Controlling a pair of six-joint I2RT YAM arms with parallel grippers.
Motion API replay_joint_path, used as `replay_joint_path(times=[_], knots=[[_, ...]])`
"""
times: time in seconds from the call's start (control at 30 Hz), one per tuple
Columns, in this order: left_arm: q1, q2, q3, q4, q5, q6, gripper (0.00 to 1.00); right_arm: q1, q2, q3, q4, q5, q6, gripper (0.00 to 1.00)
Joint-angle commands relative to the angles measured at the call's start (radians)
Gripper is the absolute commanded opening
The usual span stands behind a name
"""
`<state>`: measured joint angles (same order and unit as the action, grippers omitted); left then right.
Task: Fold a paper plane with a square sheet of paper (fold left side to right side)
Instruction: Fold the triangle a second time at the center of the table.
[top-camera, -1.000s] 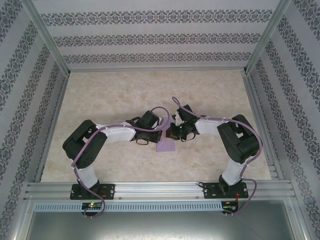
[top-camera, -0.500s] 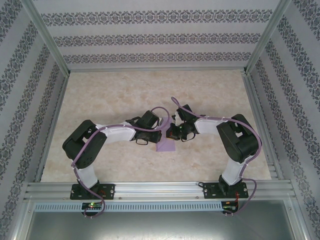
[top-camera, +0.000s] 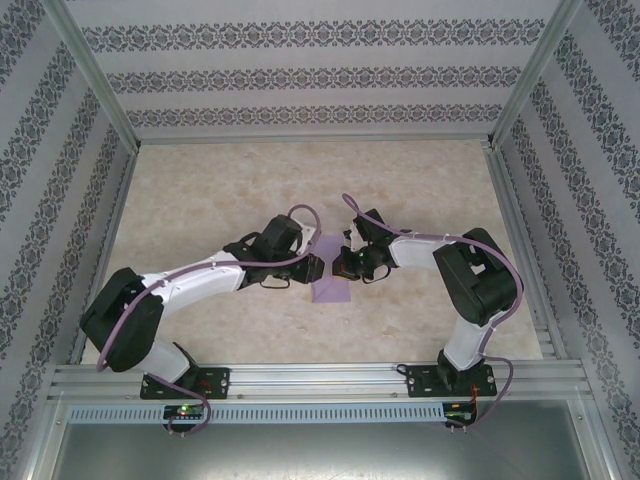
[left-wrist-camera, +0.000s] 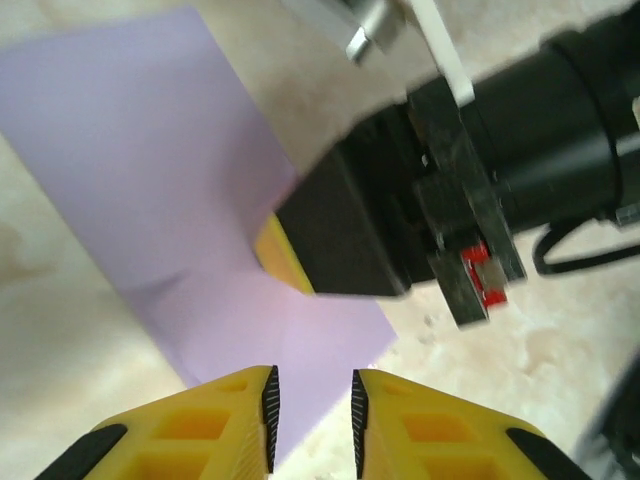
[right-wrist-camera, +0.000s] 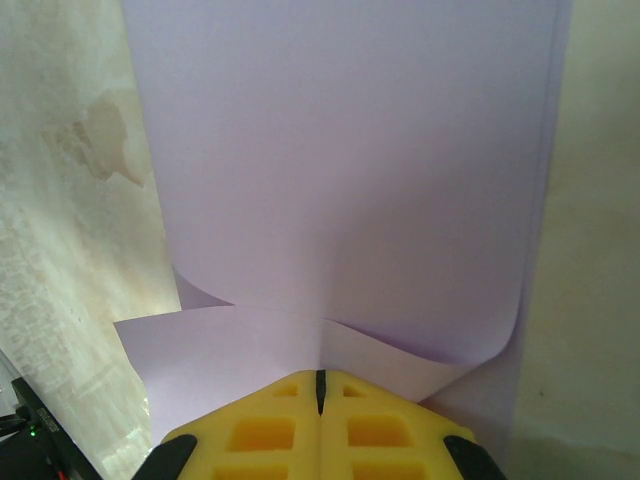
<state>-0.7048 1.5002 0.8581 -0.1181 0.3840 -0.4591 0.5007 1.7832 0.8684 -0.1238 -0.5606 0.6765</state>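
- Near the middle of the table (top-camera: 230, 190), left side first: the left fingers (top-camera: 316, 268) hang just over the square sheet of paper (top-camera: 330, 291). They're released, with a narrow gap and nothing in it.
- The lilac sheet sits where the two arms meet, mostly flat on the table (one edge curls up and doubles over in the right wrist view).
- On the right, the right fingers (right-wrist-camera: 320, 392) are clenched tight on that lifted edge, pads pressed together.
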Motion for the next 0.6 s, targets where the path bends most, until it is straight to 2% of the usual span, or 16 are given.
replay_joint_path(times=[0.0, 0.17, 0.57], knots=[[-0.004, 0.006, -0.064, 0.137, 0.192, -0.116, 0.28, -0.008, 0.019, 0.003, -0.040, 0.038, -0.021, 0.00], [-0.028, 0.079, -0.064, 0.207, 0.255, -0.156, 0.28, -0.008, 0.019, 0.003, -0.043, 0.039, -0.022, 0.00], [-0.028, 0.215, 0.021, 0.113, 0.217, -0.101, 0.27, -0.009, 0.017, 0.005, -0.057, 0.043, -0.032, 0.00]])
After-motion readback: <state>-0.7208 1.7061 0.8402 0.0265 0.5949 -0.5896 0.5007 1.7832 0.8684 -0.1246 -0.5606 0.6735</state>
